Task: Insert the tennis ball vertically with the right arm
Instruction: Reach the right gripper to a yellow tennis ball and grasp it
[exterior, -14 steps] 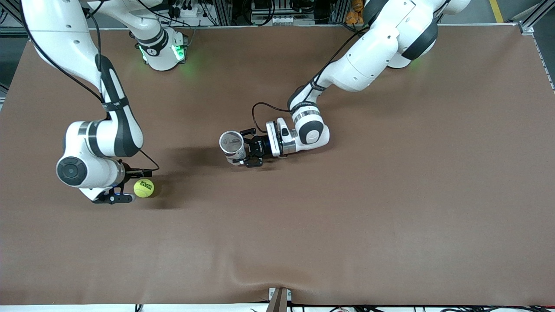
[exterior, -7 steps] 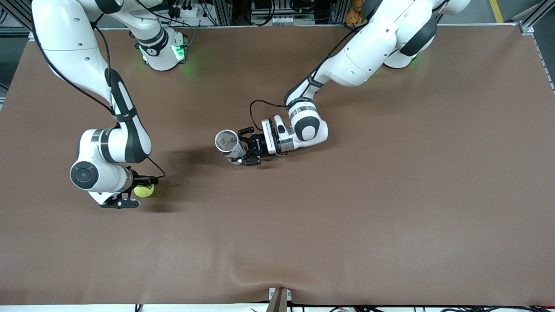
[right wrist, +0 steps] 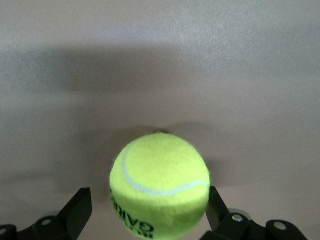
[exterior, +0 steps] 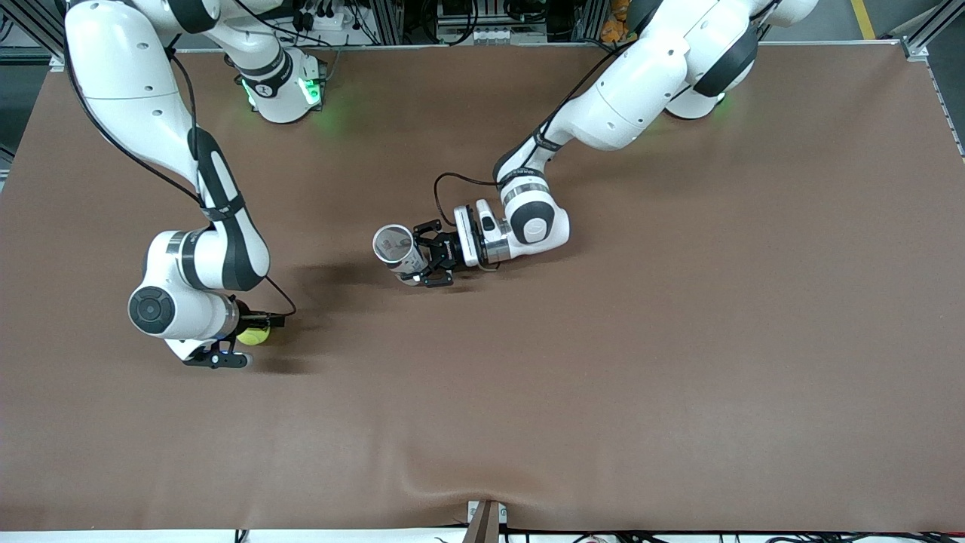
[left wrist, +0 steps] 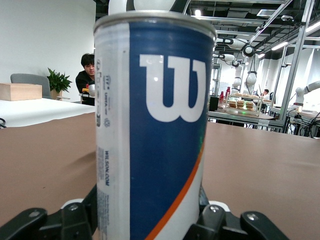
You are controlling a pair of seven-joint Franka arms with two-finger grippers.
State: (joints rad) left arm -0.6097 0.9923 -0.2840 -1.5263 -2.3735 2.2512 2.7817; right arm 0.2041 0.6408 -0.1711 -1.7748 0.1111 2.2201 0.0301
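Since the earlier frame the right end effector point(exterior: 243, 339) has slid over the tennis ball point(exterior: 254, 336); left arm nudged the can slightly. Right end effector wide open, fingers either side of the ball, nothing gripped yet. Ball sits on the desk point(exterior: 678, 339) toward the right arm's end, about 8 o'clock from the can point(exterior: 398, 252). Left end effector point(exterior: 428, 259) closed on the can, upright, open mouth up, mid-desk. Ball: bright yellow felt, white seam, black print. Next, I'd judge: close, lift, carry toward 2 o'clock, drop in vertically
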